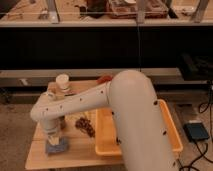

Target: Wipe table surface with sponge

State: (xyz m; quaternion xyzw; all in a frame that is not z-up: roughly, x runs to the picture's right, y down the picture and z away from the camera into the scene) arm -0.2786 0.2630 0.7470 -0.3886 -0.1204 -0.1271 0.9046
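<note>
My fingers [54, 137] meet the soft blue-grey sponge [58, 147] on the plank-grained desk [39, 156]; whether they pinch it, I cannot tell.

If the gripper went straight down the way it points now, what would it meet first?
The sponge. The gripper points down right above it at the table surface's front left, and may already be touching it; the depth is unclear.

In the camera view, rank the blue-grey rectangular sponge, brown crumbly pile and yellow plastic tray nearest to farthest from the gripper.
1. Blue-grey sponge, directly under the gripper.
2. Brown crumbly pile, to its right.
3. Yellow plastic tray, farther right.
</note>
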